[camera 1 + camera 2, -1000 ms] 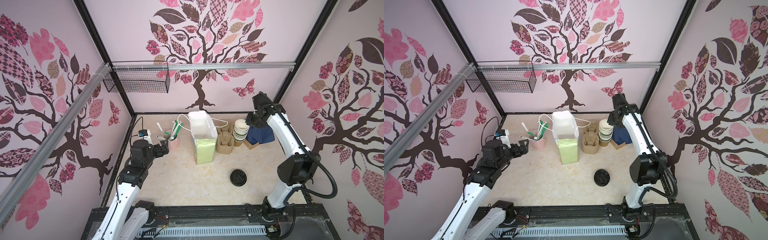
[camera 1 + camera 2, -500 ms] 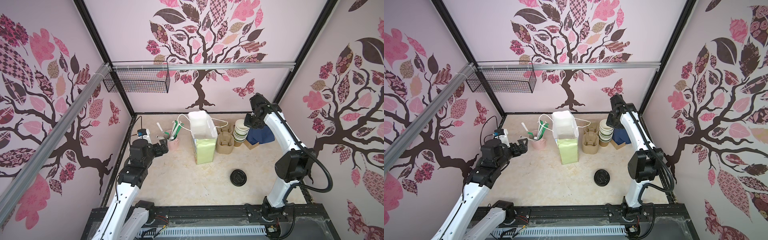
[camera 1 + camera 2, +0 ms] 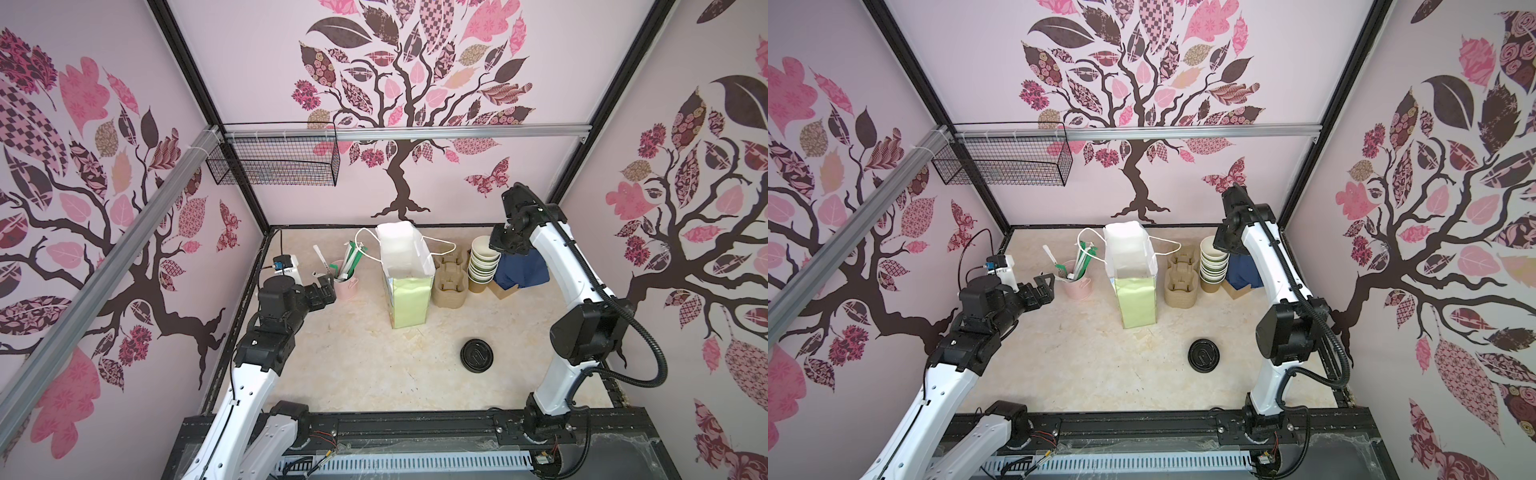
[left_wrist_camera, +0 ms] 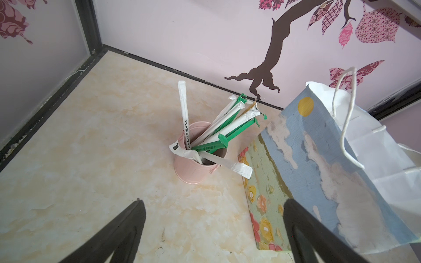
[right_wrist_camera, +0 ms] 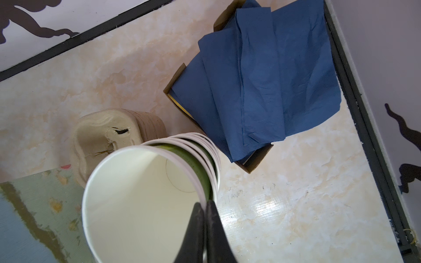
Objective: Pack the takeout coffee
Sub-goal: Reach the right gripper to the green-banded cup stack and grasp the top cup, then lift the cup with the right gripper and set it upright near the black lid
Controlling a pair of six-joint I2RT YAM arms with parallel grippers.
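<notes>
R gripper (image 5: 203, 203) has just pinched shut on rim of top cup (image 5: 136, 200) of lidless stack (image 3: 483, 262), upper right in a top view; L gripper (image 4: 213, 202) jaws apart, idle; no lidded coffee visible yet, so prob. cup-pick underway.

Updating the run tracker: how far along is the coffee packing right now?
Done: nothing looks packed; the paper bag stands open and no lidded cup is in view. In hand: the right gripper is shut on the rim of the top cup of the stack. The left gripper is open, empty, near the pink straw bucket. Left, likely: lift the cup free, fit the loose black lid, put it in the bag.
</notes>
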